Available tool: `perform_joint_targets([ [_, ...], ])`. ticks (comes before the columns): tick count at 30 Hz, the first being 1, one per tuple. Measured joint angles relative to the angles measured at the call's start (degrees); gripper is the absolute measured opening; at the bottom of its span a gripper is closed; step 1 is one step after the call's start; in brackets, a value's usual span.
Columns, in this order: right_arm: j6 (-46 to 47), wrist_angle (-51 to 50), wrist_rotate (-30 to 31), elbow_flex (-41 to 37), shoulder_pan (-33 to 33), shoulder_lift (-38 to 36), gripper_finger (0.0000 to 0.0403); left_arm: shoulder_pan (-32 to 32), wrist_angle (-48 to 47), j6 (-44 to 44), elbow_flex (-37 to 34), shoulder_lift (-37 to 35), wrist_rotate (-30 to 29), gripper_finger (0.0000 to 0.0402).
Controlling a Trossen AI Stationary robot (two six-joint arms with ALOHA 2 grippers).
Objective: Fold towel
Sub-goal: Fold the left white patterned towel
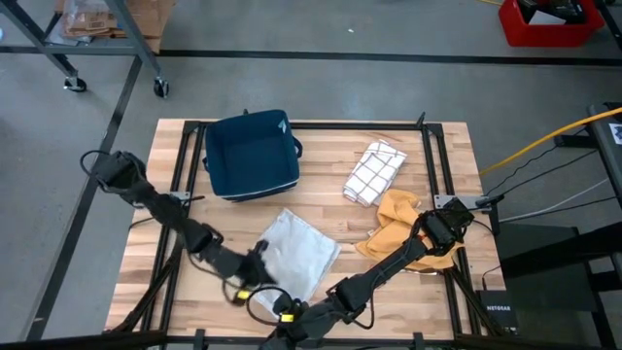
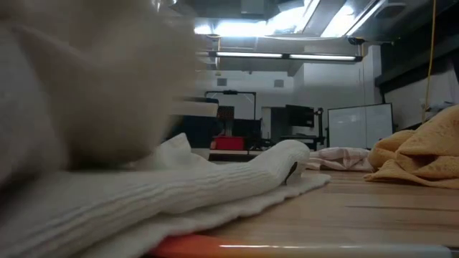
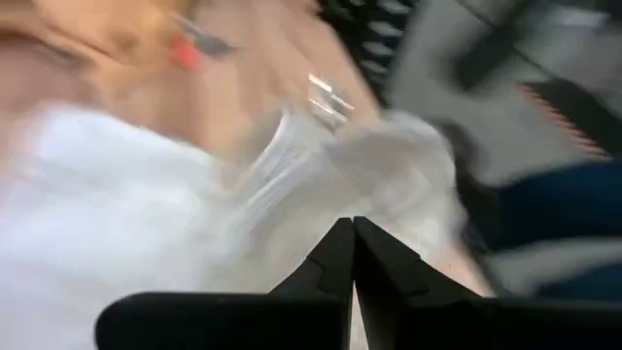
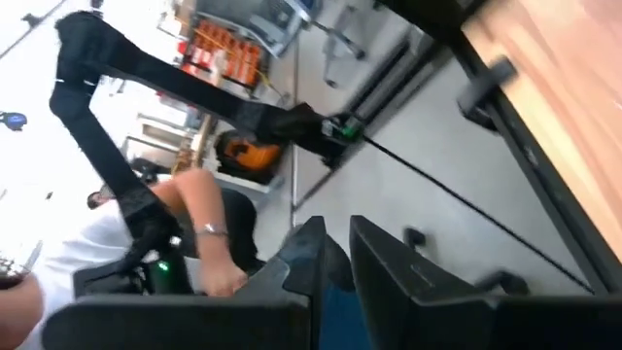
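Observation:
The grey-white towel lies on the wooden table near its front edge. In the low view the towel shows one layer lying over another. My left gripper is at the towel's left edge. In the left wrist view it is shut, with its tips over the blurred towel. My right gripper reaches past the table's near edge. In its own view it points off the table, with a narrow gap between its fingers and nothing in it. My left gripper's shut fingertips stand well above the table near the towel's left edge, slanting down from the table's left. Blur hides whether they touch the cloth.
A dark blue bin stands at the far left. A checked cloth and an orange cloth lie to the right. A person's hand shows beyond the near edge in the right wrist view. A red crate sits on the floor.

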Motion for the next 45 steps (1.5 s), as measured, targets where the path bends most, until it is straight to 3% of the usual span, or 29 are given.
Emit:
perform_joint_targets([
  [6,-2.5,3.1,0.9,0.0,0.0,0.0,0.0056,8.3,1.9,2.0,0.0,1.6,-1.0,0.0001],
  [11,-2.5,2.7,1.3,0.0,0.0,0.0,0.0056,10.1,1.0,5.0,0.0,-1.6,2.2,0.0001],
  [18,-2.5,0.2,1.3,0.0,0.0,0.0,0.0056,7.4,-14.1,13.8,0.0,-13.3,10.8,0.0005],
  [24,-2.5,-1.5,1.8,0.0,0.0,0.0,0.0056,2.9,-27.9,9.0,0.0,-22.4,16.0,0.0021],
  [31,-4.1,-2.4,1.9,0.0,-1.7,0.0,0.0057,-0.9,-37.5,6.2,0.0,-27.3,16.4,0.0065],
  [35,-5.5,-1.8,1.9,0.0,-3.3,0.0,0.0084,-1.5,-42.0,6.3,0.0,-27.5,16.4,0.0102],
  [40,-7.1,-2.4,1.9,0.0,-5.4,0.0,0.0149,-2.2,-47.9,8.2,0.0,-27.5,16.3,0.0138],
  [45,-22.2,-3.6,0.2,0.0,-7.5,0.0,0.0201,-2.6,-50.6,12.4,0.0,-27.5,16.3,0.0155],
])
